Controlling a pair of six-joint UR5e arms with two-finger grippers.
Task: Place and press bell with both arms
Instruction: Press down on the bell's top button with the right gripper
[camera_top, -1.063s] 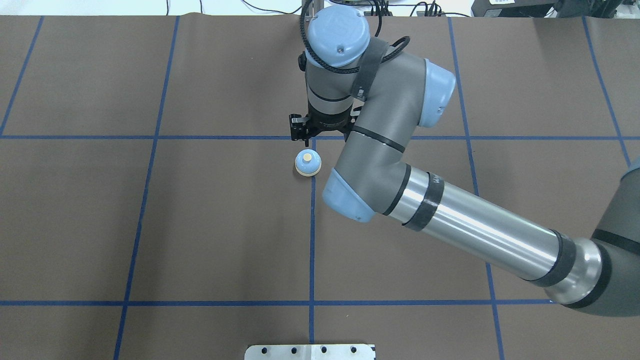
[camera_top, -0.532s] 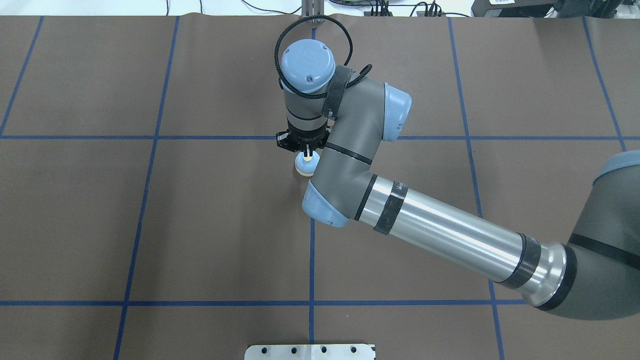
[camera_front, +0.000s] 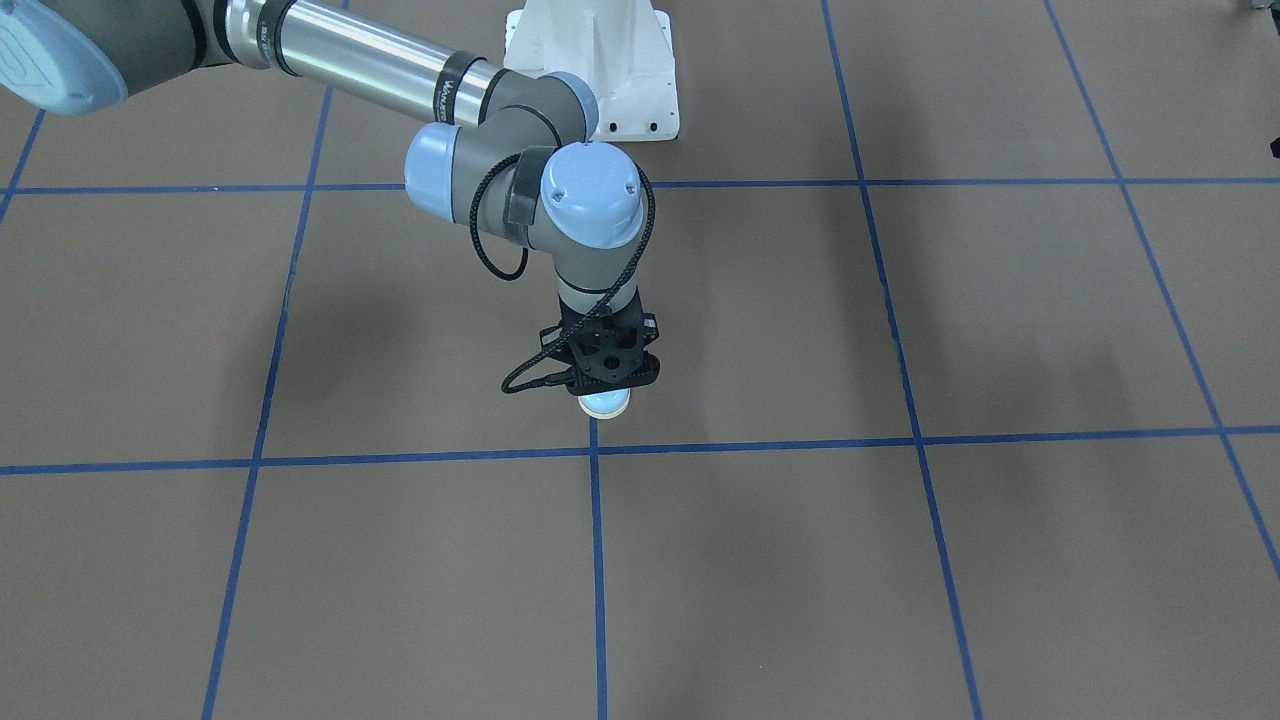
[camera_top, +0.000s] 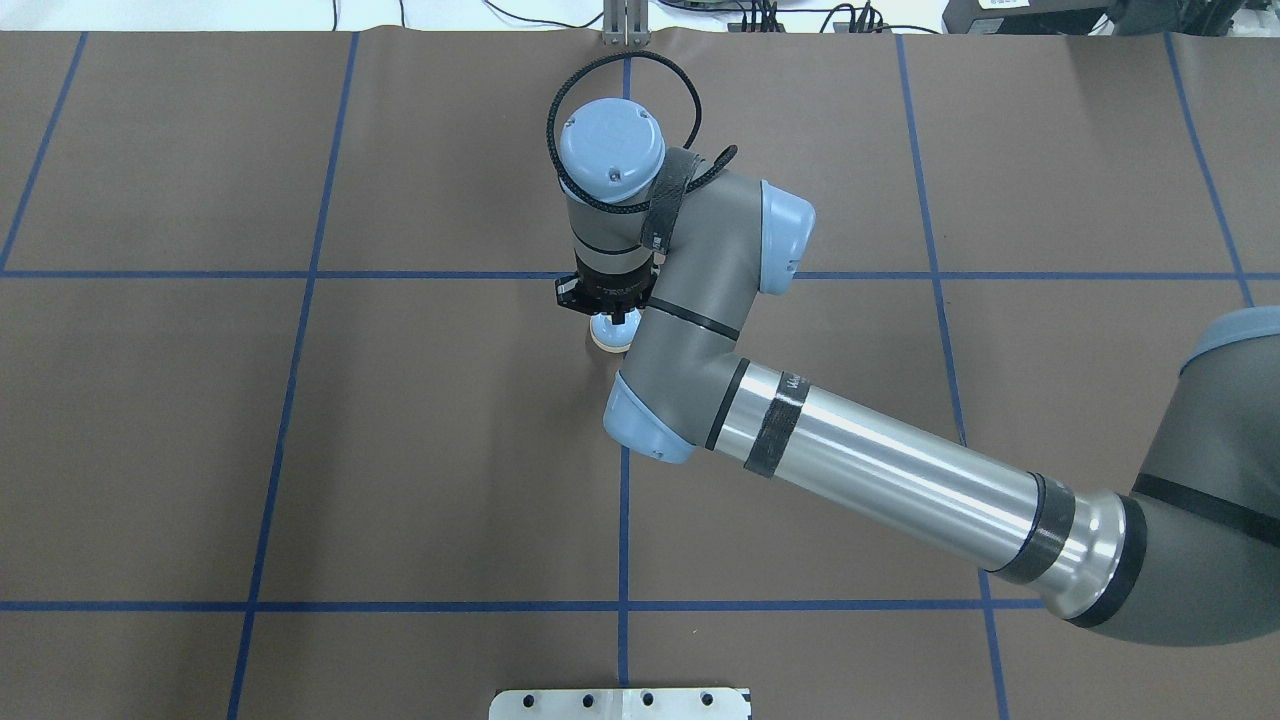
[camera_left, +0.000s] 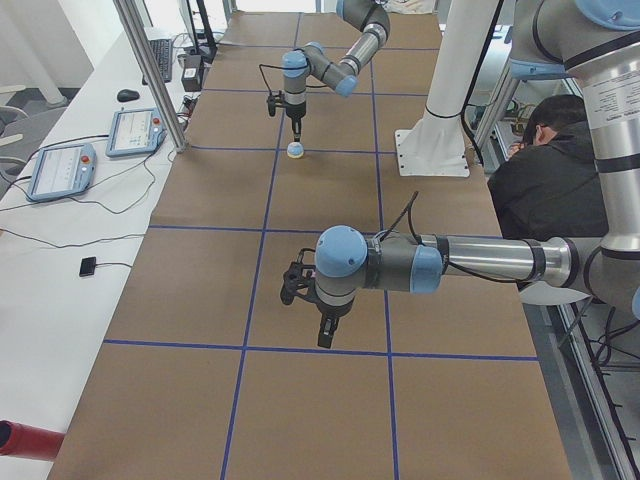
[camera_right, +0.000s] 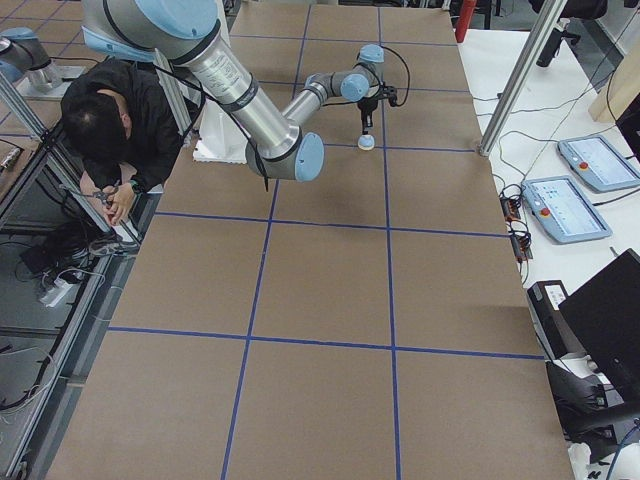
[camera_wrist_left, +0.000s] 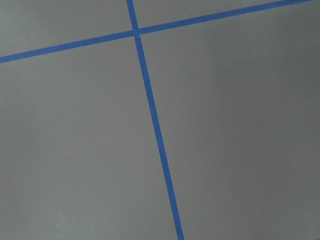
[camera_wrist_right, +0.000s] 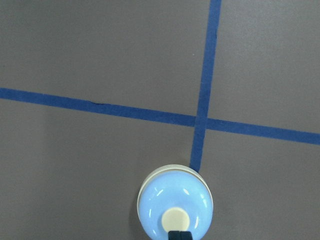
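The bell (camera_wrist_right: 175, 202) stood upright on the brown worktop (camera_top: 400, 450), just beside the blue tape cross (camera_wrist_right: 201, 121), on the robot's side of it and over the line that ran back toward the robot. Its cream button faced up. The right claw (camera_wrist_right: 180, 235) hung straight above it with its tips together and empty; one dark tip met the near edge of the button.

Placing looked done, since nothing gripped the bell and it rested on its own rim. The right arm (camera_top: 880, 470) seemed to be at its press, though no view showed whether the button was pushed in. A press by the left arm (camera_left: 480, 262) was judged to remain. The left claw (camera_left: 325, 335) hung over bare worktop well apart from the cross, and whether it was apart or together I cannot tell.

A dark band (camera_top: 775, 425) on the right arm's silver tube carried white lettering, too small to read. The bell showed no writing.
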